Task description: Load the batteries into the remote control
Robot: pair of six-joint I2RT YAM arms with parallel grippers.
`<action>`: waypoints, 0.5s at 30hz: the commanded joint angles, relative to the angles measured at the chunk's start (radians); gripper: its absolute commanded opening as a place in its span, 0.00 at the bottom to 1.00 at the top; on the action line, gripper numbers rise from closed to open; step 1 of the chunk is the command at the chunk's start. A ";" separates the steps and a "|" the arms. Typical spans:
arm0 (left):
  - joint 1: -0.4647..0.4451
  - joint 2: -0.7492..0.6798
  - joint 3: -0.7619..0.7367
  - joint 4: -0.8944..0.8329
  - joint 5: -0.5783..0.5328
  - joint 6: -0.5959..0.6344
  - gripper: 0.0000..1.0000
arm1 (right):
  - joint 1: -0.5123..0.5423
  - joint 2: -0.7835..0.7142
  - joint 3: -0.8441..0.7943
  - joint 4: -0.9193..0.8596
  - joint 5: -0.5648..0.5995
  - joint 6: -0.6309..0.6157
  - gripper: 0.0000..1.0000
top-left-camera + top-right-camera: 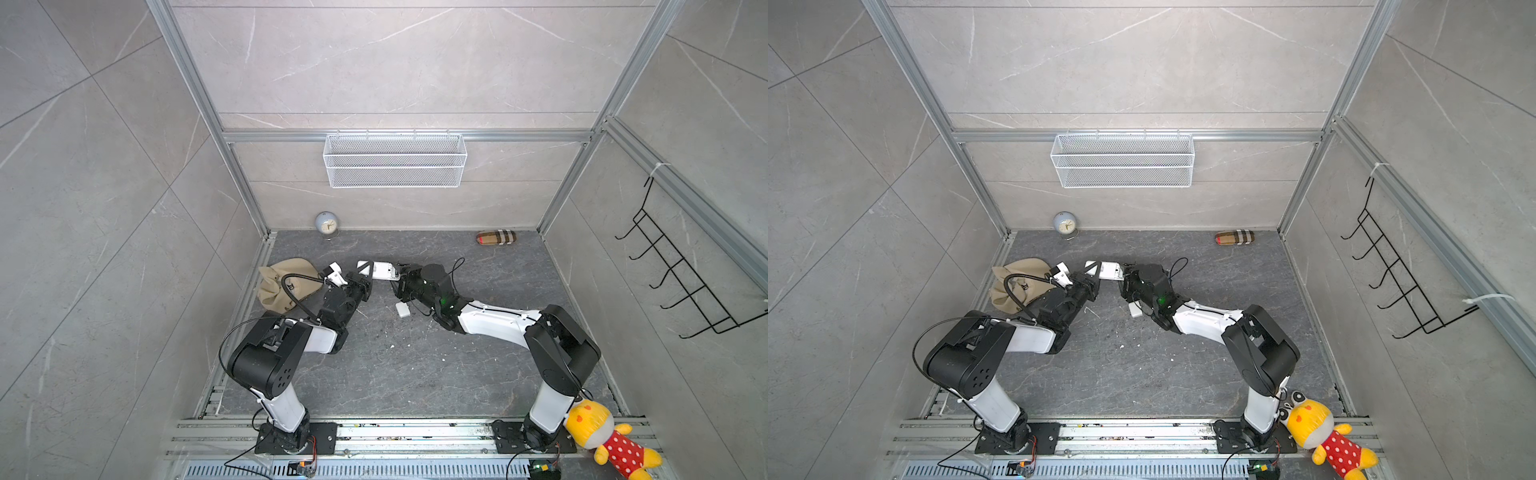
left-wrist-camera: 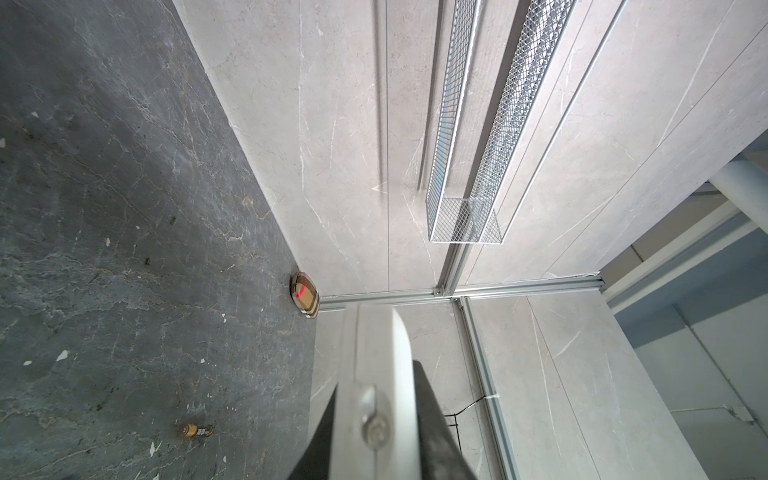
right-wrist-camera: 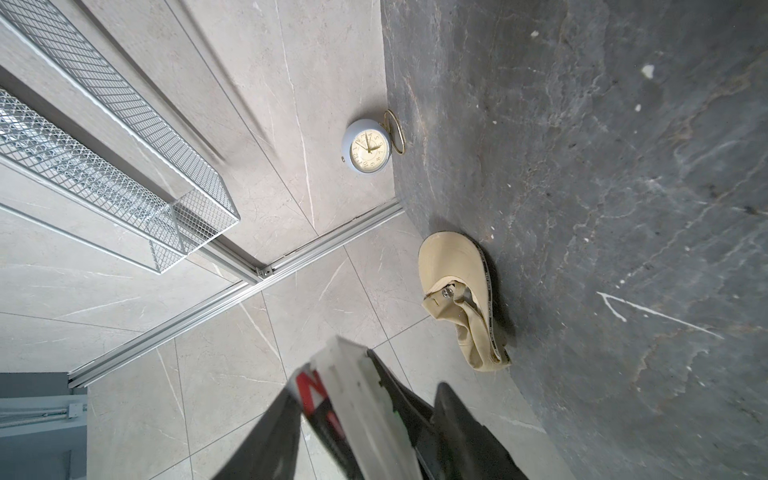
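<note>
Holding the remote control (image 1: pixel 384 270): both arms meet over the back half of the surface (image 1: pixel 415 374), about midway between its left and right edges. The white body bridges the two tools and looks raised clear of the surface in both top views.
Left tool (image 1: pixel 364 272): closed on the remote control's left end. The left wrist view shows the white body pinched between its black fingers (image 2: pixel 430 407). This looks like the anchoring grip, fixing the remote control so the other arm can work on it.
Right tool (image 1: pixel 398 279): its jaws stand on either side of the remote control's right end. I cannot tell whether they press on it or only bracket it.
Red-and-black strip (image 3: pixel 316 399): runs along the remote control beside one finger in the right wrist view. Whether it is a cell or a label is unclear.
Batteries: one battery (image 2: pixel 195 430) lies on its side, loose on the surface and touching nothing. A second cannot be made out.
White cover piece (image 1: pixel 402 309): a small rectangle lying flat on the surface just in front of the right tool. It is probably the compartment lid, set aside to leave the bay exposed.
Step in hand: I judge this a two-handed regrasp or turn, meant to bring the bay where a cell can drop in. With a cell on the surface, loading looks unfinished.
</note>
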 commanded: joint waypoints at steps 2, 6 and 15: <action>-0.004 -0.035 0.015 0.079 -0.015 0.032 0.00 | 0.002 0.015 -0.003 0.024 0.017 0.003 0.55; -0.003 -0.041 0.014 0.079 -0.013 0.032 0.00 | 0.000 0.022 -0.003 0.036 0.017 0.008 0.61; -0.004 -0.053 0.012 0.079 -0.011 0.036 0.00 | -0.006 0.026 0.005 0.035 0.018 0.010 0.57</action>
